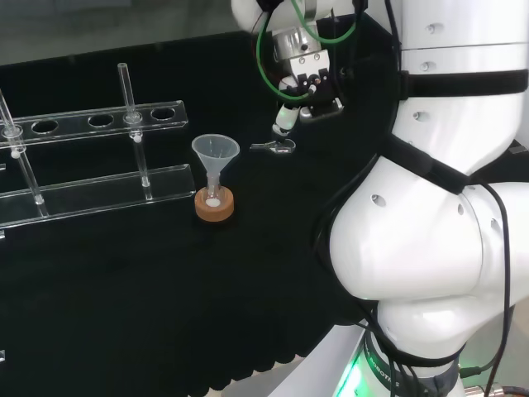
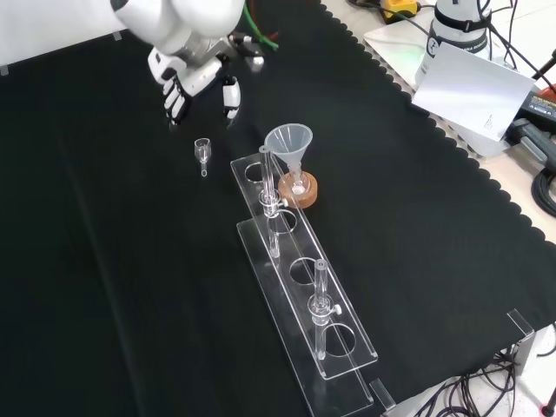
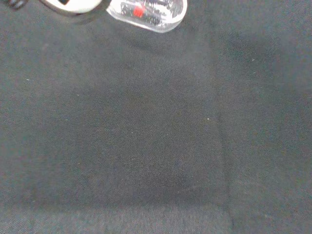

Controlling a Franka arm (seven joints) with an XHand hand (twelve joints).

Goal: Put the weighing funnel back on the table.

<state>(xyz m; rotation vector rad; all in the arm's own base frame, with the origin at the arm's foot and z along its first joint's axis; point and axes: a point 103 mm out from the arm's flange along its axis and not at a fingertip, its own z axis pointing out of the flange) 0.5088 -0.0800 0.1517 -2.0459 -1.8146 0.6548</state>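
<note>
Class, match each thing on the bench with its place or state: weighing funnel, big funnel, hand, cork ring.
Things:
1 weighing funnel
2 funnel
3 hand
4 cork ring

Places or states:
A under the small flask
B above the cloth, open, holding nothing
C lying on the cloth
D upright, stem in the small flask

Pairs: 1-C, 2-D, 3-B, 4-A

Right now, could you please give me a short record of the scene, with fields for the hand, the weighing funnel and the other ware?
hand: above the black cloth, fingers relaxed, holding nothing
weighing funnel: lying on the cloth, apart from the hand in the front view
funnel: upright, stem in a small flask on a cork ring
clear rack: next to the cork ring, untouched
task state: weighing funnel appears set down
</note>
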